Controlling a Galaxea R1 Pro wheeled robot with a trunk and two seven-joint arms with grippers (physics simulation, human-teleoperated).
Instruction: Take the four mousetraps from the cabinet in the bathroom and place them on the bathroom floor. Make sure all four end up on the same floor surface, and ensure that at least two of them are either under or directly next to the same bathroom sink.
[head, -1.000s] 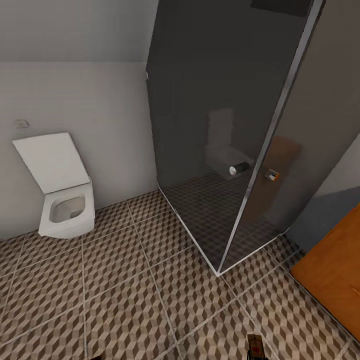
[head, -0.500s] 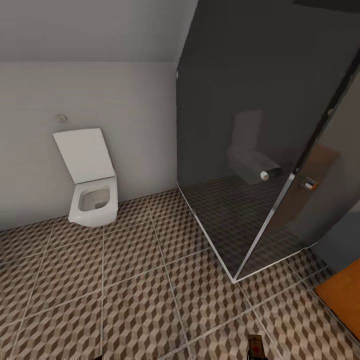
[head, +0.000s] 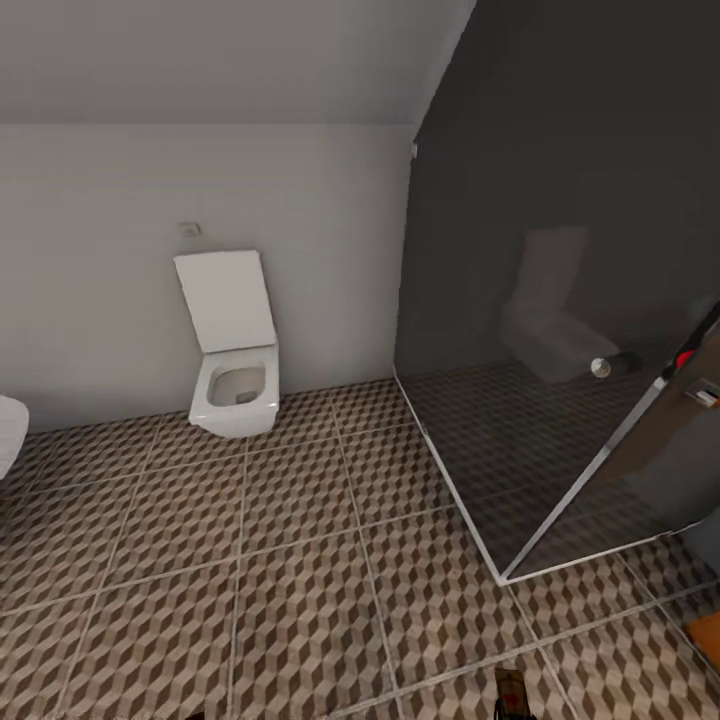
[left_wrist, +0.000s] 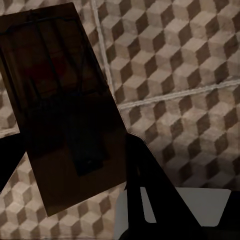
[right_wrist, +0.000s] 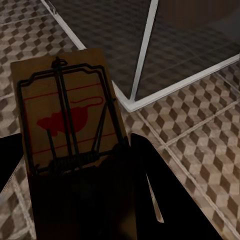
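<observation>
While each wrist camera shows a mousetrap carried between dark fingers, the step in hand looks like the carry from the cabinet toward the sink, with no trap yet set down. In the left wrist view a mousetrap (left_wrist: 65, 107), a flat dark-brown wooden plate with thin black wire across it and a dim red mark, fills the upper left and centre of the frame, and the left gripper (left_wrist: 75, 167) pinches its near end, one finger (left_wrist: 145, 185) running along the plate's edge. In the right wrist view a second mousetrap (right_wrist: 72, 135) lies the same way, better lit: tan wood, a black wire frame, a red mouse print. The right gripper (right_wrist: 75, 200) is pinched on its lower end, one finger (right_wrist: 160, 195) flanking it. Below both lies the bathroom floor (head: 300, 600), matte square tiles in a brown, beige and grey cube print with pale grout. In the head view a white square toilet (head: 235, 390) with its lid raised stands against the plain pale wall at centre left, and a smoked-glass shower enclosure (head: 560, 330) with a bright metal frame takes the right half. A rounded white edge (head: 8, 435) at the far left cannot be identified. My judgement is that the next move calls for finding the sink, then lowering both flat traps beside or beneath it.
</observation>
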